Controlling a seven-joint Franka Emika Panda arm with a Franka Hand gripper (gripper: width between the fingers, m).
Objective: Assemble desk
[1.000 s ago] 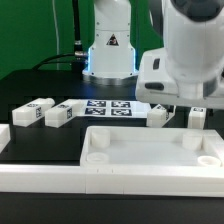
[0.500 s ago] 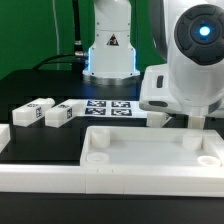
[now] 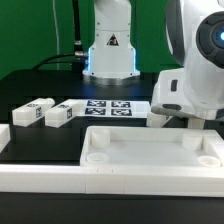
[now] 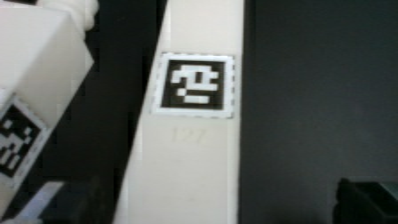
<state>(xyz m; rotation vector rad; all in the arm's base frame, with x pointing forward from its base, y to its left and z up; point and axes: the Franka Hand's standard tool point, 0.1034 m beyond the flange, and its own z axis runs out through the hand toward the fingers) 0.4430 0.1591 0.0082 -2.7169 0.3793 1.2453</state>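
The white desk top lies rim-up at the front. Two white tagged legs lie at the exterior view's left. A third leg shows partly beside my lowered hand; the fourth is hidden under the hand there. My gripper is down at the table on the exterior view's right. In the wrist view my gripper is open and straddles a long white leg that bears a square tag. The dark fingertips stand on either side of it, apart from it. A neighbouring leg lies beside it.
The marker board lies flat mid-table behind the desk top. A long white border rail runs along the front. The robot base stands at the back, with a green backdrop behind it.
My hand has come down and shifted toward the exterior view's right. It now covers the right-hand leg that showed before.
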